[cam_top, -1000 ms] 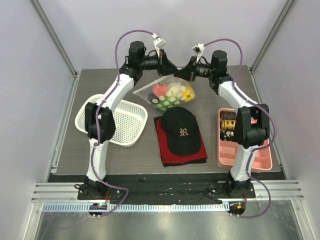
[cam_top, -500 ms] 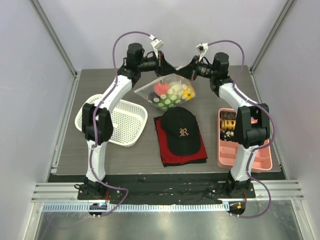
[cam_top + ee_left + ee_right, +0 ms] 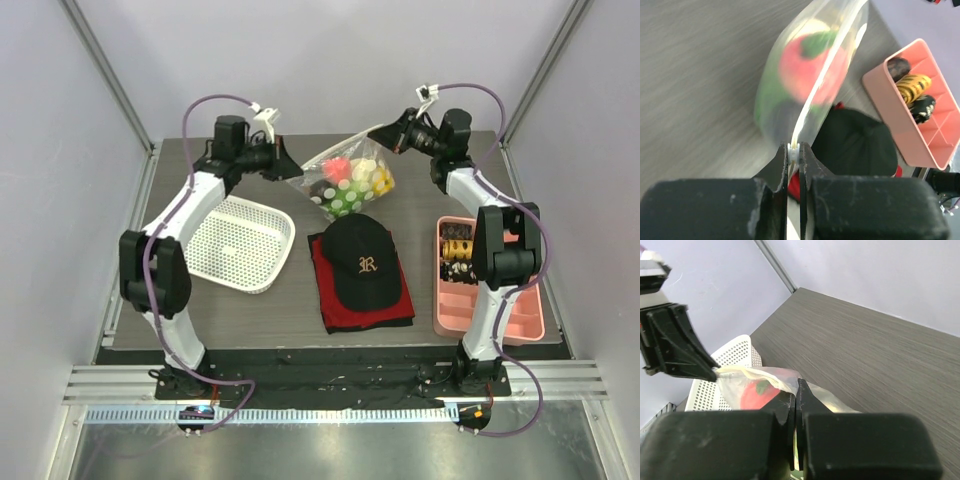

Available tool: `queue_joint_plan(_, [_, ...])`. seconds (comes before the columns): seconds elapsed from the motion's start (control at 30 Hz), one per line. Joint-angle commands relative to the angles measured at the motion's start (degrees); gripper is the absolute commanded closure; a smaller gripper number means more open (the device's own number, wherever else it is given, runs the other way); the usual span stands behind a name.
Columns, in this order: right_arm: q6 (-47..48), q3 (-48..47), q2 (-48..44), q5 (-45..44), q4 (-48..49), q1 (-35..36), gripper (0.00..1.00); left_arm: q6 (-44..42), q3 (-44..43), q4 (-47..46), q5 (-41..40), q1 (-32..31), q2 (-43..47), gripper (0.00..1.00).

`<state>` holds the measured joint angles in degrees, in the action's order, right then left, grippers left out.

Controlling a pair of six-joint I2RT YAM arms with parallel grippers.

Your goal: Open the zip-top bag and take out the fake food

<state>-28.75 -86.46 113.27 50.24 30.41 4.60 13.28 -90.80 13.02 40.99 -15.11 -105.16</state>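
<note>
The zip-top bag (image 3: 347, 182), clear with white dots, hangs stretched above the table's far middle between both grippers. My left gripper (image 3: 291, 172) is shut on the white zip strip at the bag's left end (image 3: 795, 151). At the bag's upper right corner, my right gripper (image 3: 386, 134) is shut on the bag's edge (image 3: 796, 392). The fake food is inside: a red-pink peach (image 3: 335, 168) (image 3: 810, 65) (image 3: 757, 392), a yellow citrus (image 3: 380, 181), a green piece (image 3: 347, 203) and a dark ball (image 3: 318, 190).
A white mesh basket (image 3: 235, 240) (image 3: 735, 360) sits left of centre, under the left arm. A black cap (image 3: 362, 262) (image 3: 855, 145) lies on a red cloth (image 3: 330, 300) in front of the bag. A pink tray (image 3: 490, 290) (image 3: 915, 105) with small bits stands at the right.
The left gripper has shut on the zip strip and moved left, away from the right gripper. The right gripper shifted up and right. The bag is now stretched wider between them.
</note>
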Motion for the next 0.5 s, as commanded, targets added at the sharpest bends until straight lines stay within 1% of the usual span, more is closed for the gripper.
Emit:
queue_joint_plan(0.0, [-2.8, -1.96, 1.51, -5.5, 8.0, -1.26, 0.99, 2.1, 6.51, 6.84, -7.41, 2.46, 7.16, 1.0])
queue_joint_plan(0.1, [-2.1, -3.63, 2.47, -4.72, 5.98, -1.26, 0.98, 3.16, 11.43, 7.64, -7.78, 2.37, 10.94, 1.0])
queue_joint_plan(0.13, [-2.44, -4.59, 2.91, -3.75, 5.97, -1.17, 0.99, 3.07, 12.22, 7.29, -4.9, 2.37, 11.9, 0.98])
queue_joint_plan(0.17, [-2.8, -5.21, 3.35, -2.44, 6.41, -0.83, 0.99, 3.07, 12.67, 6.94, -2.78, 2.46, 13.3, 0.94])
queue_joint_plan(0.2, [-4.37, -5.65, 4.49, 1.66, 7.37, -0.65, 0.99, 3.33, 12.41, 5.8, -0.93, 2.37, 13.84, 0.89])
queue_joint_plan(0.23, [-5.51, -5.92, 4.85, 3.53, 11.12, -0.38, 0.99, 3.77, 11.62, 5.27, 2.57, 2.37, 14.02, 0.76])
queue_joint_plan(0.27, [-7.09, -5.31, 5.11, 4.94, 14.12, -0.03, 0.98, 5.34, 10.4, 4.4, 3.99, 2.37, 13.76, 0.7])
queue_joint_plan(0.3, [-8.76, -4.69, 5.29, 6.35, 17.45, -0.03, 0.98, 5.88, 7.43, 3.6, 4.88, 2.37, 13.15, 0.65])
queue_joint_plan(0.33, [-12.78, -4.25, 6.07, 8.45, 23.49, -0.03, 0.99, 6.67, 5.31, 2.73, 5.41, 2.37, 12.53, 0.45])
queue_joint_plan(0.37, [-14.73, -4.6, 6.6, 10.04, 25.81, 0.14, 0.99, 7.63, 3.11, 2.89, 4.98, 2.37, 11.31, 0.36])
queue_joint_plan(0.4, [-16.32, -5.12, 7.31, 11.36, 27.49, 0.41, 0.99, 7.9, -1.87, 3.24, 4.19, 2.37, 8.69, 0.31])
queue_joint_plan(0.43, [-17.81, -5.65, 7.92, 12.68, 28.29, 0.5, 0.99, 8.16, -4.27, 3.85, 3.84, 2.37, 6.83, 0.29])
queue_joint_plan(0.47, [-17.57, -5.57, 7.84, 12.95, 28.3, 0.76, 0.98, 8.78, -6.56, 4.21, 3.4, 2.28, 5.16, 0.29])
